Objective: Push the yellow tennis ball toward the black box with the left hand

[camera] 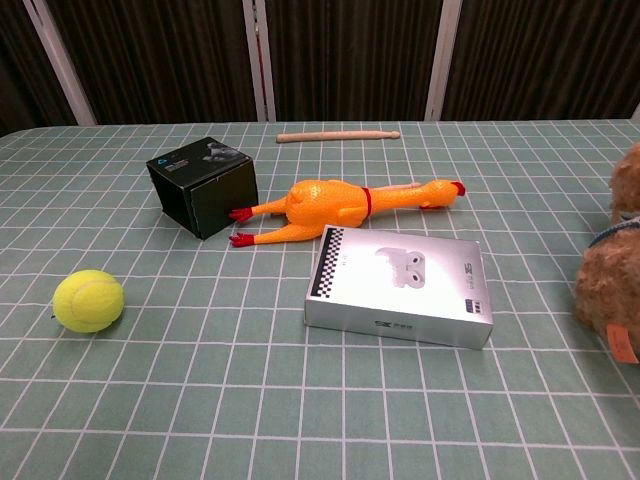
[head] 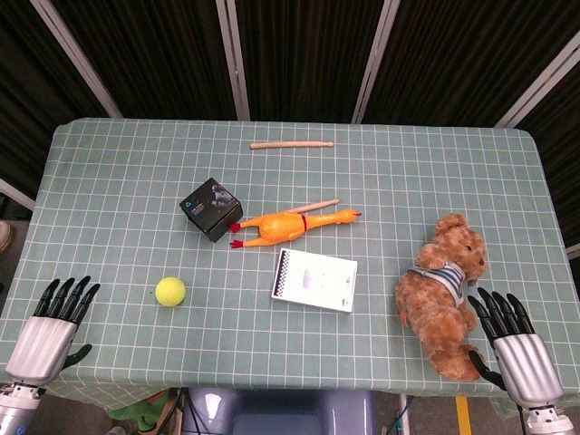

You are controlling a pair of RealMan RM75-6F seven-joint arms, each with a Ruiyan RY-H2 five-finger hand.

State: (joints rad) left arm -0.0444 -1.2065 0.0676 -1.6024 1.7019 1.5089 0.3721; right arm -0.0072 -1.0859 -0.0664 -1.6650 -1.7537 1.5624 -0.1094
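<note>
Your workspace is a table covered in a green cloth with a white grid (head: 118, 181). The largest thing on it is the brown plush teddy bear in a striped shirt (head: 446, 290), lying near the right edge, just beside your right hand (head: 515, 344). That hand hovers above the near right corner with its black fingers spread and nothing in it. Your left hand (head: 50, 328) is held above the near left corner, fingers likewise apart and holding nothing.

Next in size, the flat silver-white cardboard box with a checkered edge (camera: 400, 285) lies near the middle of the table. Behind it stretches the orange rubber chicken with red feet (camera: 340, 207), its feet touching or almost touching the black cardboard box (camera: 205, 185).

A thin pale wooden stick (head: 291, 144) lies near the far edge.

The yellow tennis ball (head: 169, 291) sits on the cloth, to the right of your left hand and apart from it, nearer you than the black cardboard box and well apart from it.
</note>
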